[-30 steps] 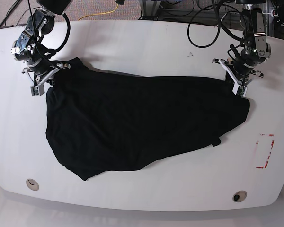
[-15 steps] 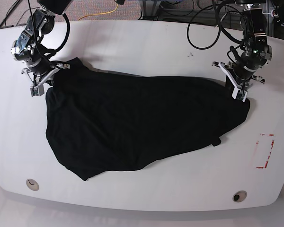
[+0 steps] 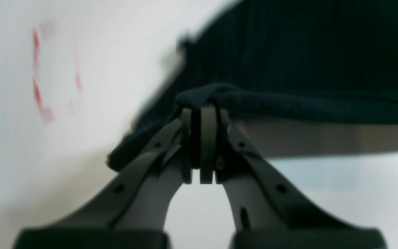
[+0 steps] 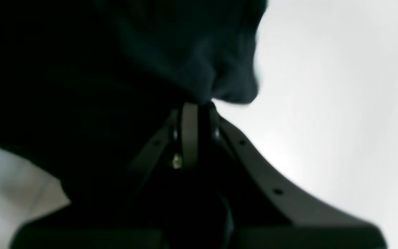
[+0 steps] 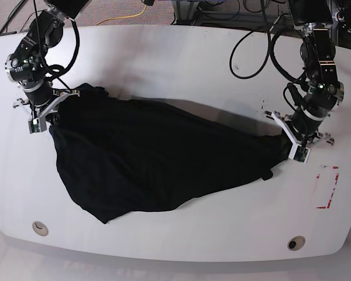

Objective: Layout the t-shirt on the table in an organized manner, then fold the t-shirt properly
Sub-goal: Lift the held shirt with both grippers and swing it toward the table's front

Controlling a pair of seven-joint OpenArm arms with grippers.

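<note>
The white worktop (image 5: 164, 52) carries the black t-shirt (image 5: 146, 158), which spreads between my two arms and lies nearly flat toward its near edge. My left end effector (image 5: 296, 143) is clamped on a bunched fold of the shirt's edge, a red dashed mark (image 5: 329, 187) lying just beyond it. My right end effector (image 5: 42, 114) is pinched tight on the opposite edge, dark cloth draped over its fingers (image 4: 188, 131).
</note>
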